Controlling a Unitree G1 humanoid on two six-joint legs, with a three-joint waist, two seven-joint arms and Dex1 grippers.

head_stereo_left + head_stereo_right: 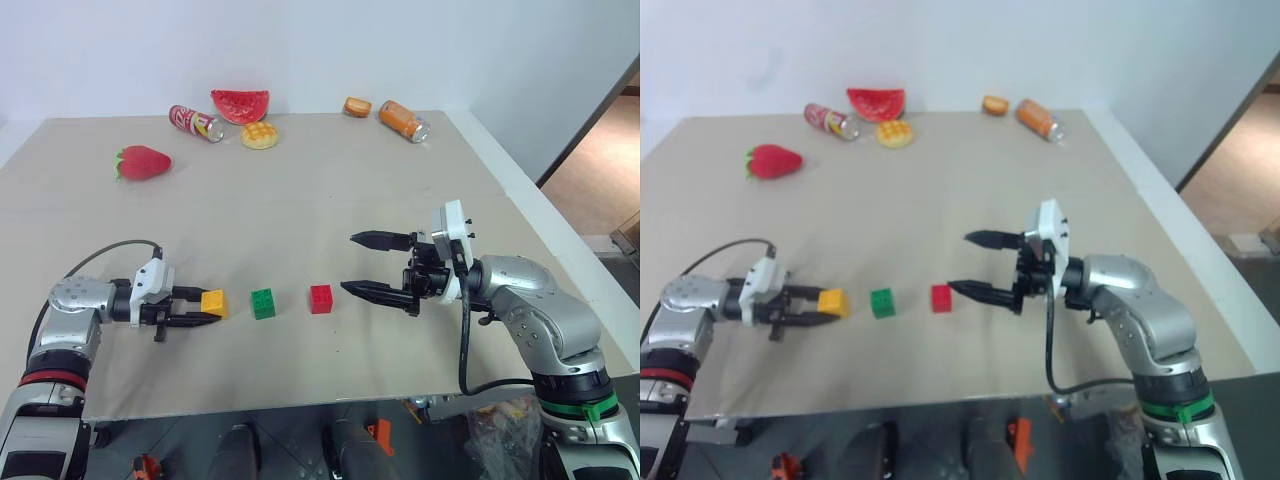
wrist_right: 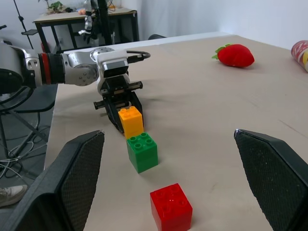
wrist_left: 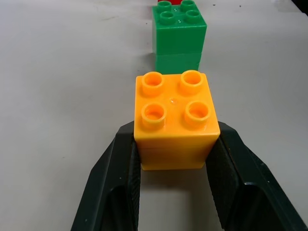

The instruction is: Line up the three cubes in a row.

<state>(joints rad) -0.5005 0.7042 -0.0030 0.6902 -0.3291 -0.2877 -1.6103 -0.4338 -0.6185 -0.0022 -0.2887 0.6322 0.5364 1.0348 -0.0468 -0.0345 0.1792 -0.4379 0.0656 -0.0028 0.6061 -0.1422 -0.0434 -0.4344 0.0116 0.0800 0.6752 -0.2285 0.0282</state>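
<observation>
While the left pincer [image 1: 205,312] grips the orange brick [image 1: 214,303] on the table [image 1: 330,210], beside the green brick [image 1: 263,303] and red brick [image 1: 321,298], a row seems nearly formed. Right pincer [image 1: 382,266] hangs spread, empty. Left wrist view reveals fingers [image 3: 118,183] flanking the brick's sides.
</observation>
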